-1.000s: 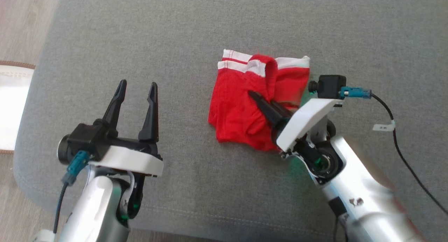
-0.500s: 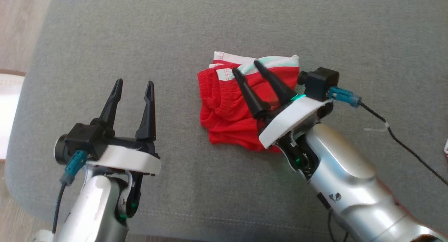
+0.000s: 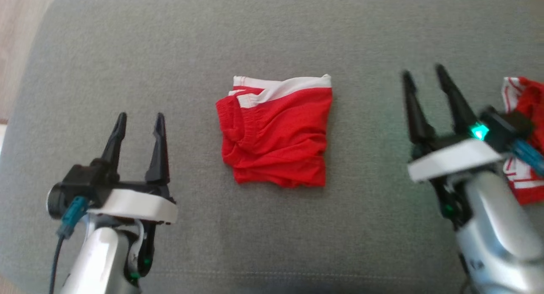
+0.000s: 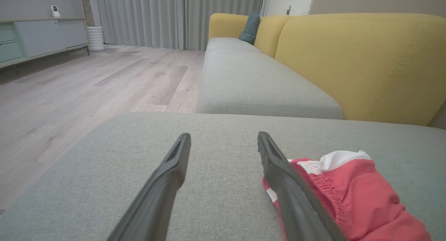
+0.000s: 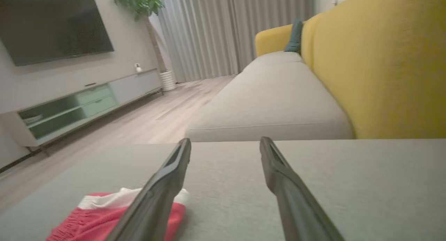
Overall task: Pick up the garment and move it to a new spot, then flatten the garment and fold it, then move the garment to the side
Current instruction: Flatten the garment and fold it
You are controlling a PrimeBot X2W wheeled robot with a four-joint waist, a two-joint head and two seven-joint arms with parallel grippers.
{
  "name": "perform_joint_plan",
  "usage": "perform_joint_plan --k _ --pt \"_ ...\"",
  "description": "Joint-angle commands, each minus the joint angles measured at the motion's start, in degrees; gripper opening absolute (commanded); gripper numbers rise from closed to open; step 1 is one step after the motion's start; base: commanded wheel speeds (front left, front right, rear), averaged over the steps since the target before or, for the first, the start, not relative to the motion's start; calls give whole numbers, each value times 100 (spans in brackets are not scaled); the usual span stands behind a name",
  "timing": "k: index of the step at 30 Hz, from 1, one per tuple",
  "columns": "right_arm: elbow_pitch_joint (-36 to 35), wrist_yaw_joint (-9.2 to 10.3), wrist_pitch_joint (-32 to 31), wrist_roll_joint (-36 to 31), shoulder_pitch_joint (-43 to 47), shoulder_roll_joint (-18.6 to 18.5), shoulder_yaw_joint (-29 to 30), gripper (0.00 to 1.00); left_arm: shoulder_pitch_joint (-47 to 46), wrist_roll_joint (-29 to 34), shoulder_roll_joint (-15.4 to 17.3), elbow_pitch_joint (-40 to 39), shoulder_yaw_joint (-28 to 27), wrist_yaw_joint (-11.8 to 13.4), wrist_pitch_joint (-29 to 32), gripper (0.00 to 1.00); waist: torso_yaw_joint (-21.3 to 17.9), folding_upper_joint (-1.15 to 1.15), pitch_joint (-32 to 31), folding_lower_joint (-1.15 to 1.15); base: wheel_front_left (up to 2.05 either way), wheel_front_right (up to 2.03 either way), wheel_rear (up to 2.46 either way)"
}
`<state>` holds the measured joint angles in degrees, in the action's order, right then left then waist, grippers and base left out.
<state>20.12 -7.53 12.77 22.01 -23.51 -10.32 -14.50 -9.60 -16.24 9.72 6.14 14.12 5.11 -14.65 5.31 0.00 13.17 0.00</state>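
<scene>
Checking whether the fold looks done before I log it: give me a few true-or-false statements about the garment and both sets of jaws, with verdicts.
1. The red garment lies folded on the grey cushion. True.
2. The right jaws are clamped on it. False: they stand open and empty, off to its right.
3. The left jaws stand open, holding nothing. True.
4. A second red-and-white garment lies at the left edge of the head view. False: it lies at the far right edge.
</scene>
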Motion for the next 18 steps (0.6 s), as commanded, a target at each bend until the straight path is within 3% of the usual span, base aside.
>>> perform_joint_plan --k 1,7,18 --pt "-468 4 -117 -199 223 -10 191 100 -72 -55 171 -201 -275 49 -35 100 -101 0 -85 0 0 0 0" --pt "-1441 4 -635 -649 1115 195 1031 100 97 -106 244 -221 -328 53 -25 100 -257 0 -310 0 0 0 0" --pt "-2220 4 -1202 -922 2104 461 1197 100 591 -148 417 -210 -340 120 122 100 -503 0 -862 0 0 0 0"
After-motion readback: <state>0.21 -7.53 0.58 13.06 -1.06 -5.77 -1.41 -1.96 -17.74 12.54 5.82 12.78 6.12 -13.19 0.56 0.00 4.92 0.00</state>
